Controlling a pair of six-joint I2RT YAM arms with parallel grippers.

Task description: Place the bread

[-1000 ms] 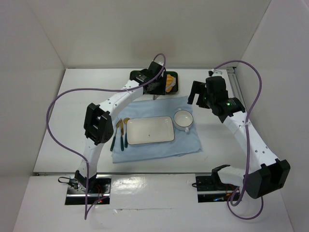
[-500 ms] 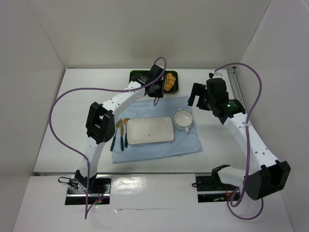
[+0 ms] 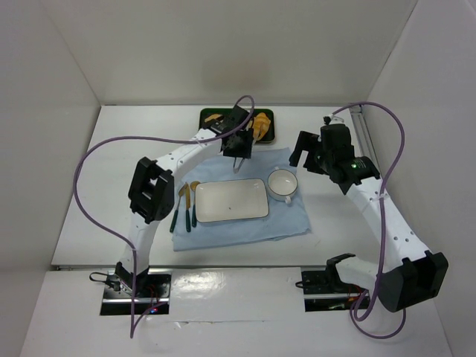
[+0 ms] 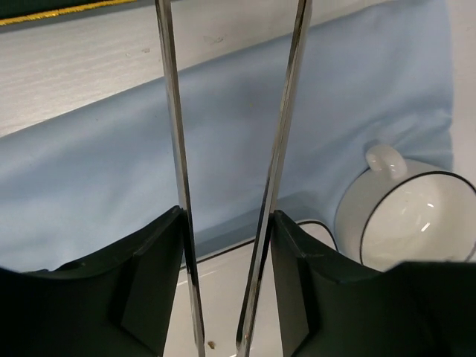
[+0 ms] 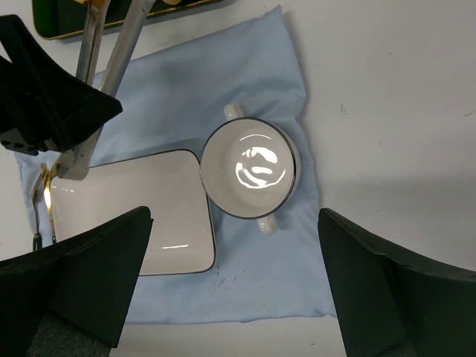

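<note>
The bread (image 3: 260, 125) shows as a golden-yellow piece on the right half of the dark green tray (image 3: 269, 136) at the back. My left gripper (image 3: 239, 141) (image 4: 227, 223) hovers over the cloth's far edge just in front of the tray, shut on metal tongs (image 4: 169, 134) (image 5: 111, 52). The tongs' arms stand apart with nothing between them where they show; their tips run out of the left wrist view. My right gripper (image 3: 305, 145) (image 5: 234, 245) hangs open and empty above the white cup (image 5: 251, 169).
A light blue cloth (image 3: 286, 222) carries a white rectangular plate (image 3: 231, 201), the white cup (image 3: 282, 184) and dark-handled cutlery (image 3: 184, 208) left of the plate. More yellow food (image 3: 213, 117) lies on the tray's left side. White walls enclose the table.
My left gripper has drawn back from over the tray toward the cloth, taking the tongs with it. The right gripper has barely moved.
</note>
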